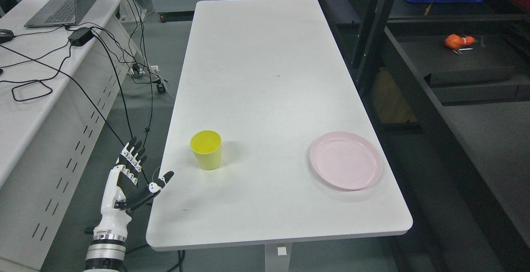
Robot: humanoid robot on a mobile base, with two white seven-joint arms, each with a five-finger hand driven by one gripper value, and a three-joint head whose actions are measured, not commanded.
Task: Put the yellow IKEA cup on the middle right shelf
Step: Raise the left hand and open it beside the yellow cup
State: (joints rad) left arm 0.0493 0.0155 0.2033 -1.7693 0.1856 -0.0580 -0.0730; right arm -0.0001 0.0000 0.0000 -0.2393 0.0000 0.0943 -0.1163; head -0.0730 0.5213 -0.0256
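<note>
Yellow, the cup point(205, 149) stands upright and ungrasped on the white tabletop point(265, 77), toward seven o'clock of its surface; the left robot hand point(131, 172) hangs off the tabletop's edge at about nine o'clock from the cup, fingers spread, holding nothing; no right arm shows. By my reckoning the task is barely begun; reach, grasp, carry and placing all remain. A pink plate point(346, 160) lies at three o'clock from the cup; dark shelving point(455, 77) runs along the right, an orange object point(455, 41) on one level; a desk point(25, 110) with laptop point(66, 3) and cables point(103, 56) sits at ten o'clock.
</note>
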